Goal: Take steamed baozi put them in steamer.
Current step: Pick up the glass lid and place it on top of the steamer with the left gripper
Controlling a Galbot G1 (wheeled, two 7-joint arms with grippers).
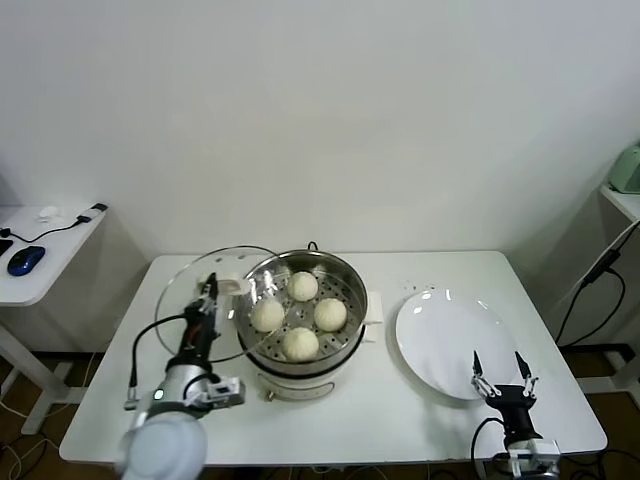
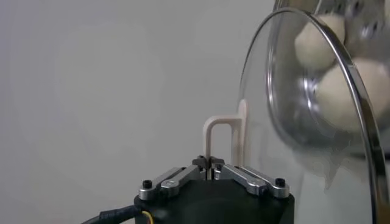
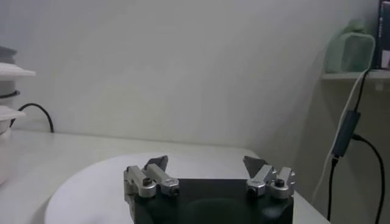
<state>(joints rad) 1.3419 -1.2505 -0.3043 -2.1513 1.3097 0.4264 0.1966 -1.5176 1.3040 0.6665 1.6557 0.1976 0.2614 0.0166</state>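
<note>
Several cream-white baozi (image 1: 302, 286) lie on the perforated floor of the shiny steel steamer (image 1: 352, 290) at the table's middle. My left gripper (image 1: 210, 291) is shut on the white handle (image 1: 232, 285) of the glass lid (image 1: 185, 305) and holds the lid tilted in the air, up and left of the steamer. In the left wrist view my fingers (image 2: 209, 163) pinch the handle (image 2: 220, 129), and baozi (image 2: 350, 91) show through the lid (image 2: 286, 131). My right gripper (image 1: 497, 365) is open and empty at the front right, by the white plate (image 1: 445, 335); it also shows in the right wrist view (image 3: 206, 164).
The plate (image 3: 85, 189) lies bare right of the steamer. A side table with a blue mouse (image 1: 25, 260) and a cable stands at the left. A shelf with a green object (image 1: 627, 168) and a hanging cable (image 1: 600, 275) stands at the right.
</note>
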